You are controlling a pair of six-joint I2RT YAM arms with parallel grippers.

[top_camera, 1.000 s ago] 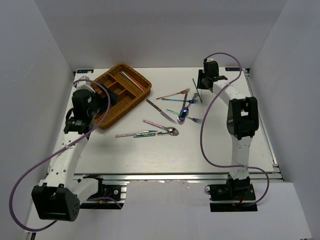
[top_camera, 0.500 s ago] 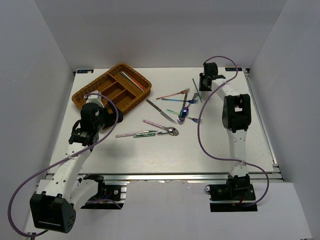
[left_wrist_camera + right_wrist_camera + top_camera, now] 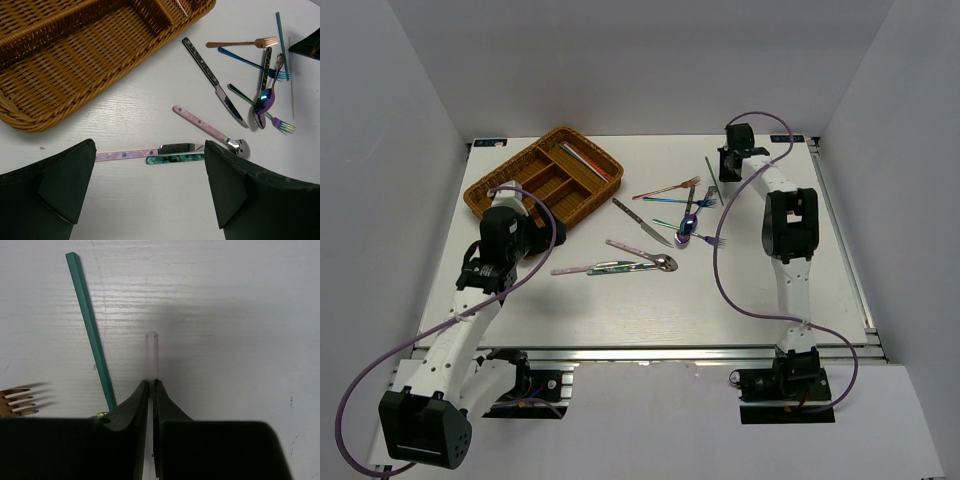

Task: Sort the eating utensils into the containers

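The right claw [image 3: 150, 382], far right on the desk [image 3: 620, 310], seems pinched on a pale chopstick [image 3: 151, 352] running straight ahead of it, with the tray [image 3: 592, 150] well apart leftward, nearer the wide-open left claw [image 3: 148, 150].

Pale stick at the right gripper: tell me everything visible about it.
The pale chopstick is a thin, straight, translucent whitish rod, plastic-looking, with a blunt end. It runs between the nearly closed fingers of the right gripper, its end poking out beyond their tips. The green chopstick lies beside it, not touching. Whether it is lifted off the table cannot be told.
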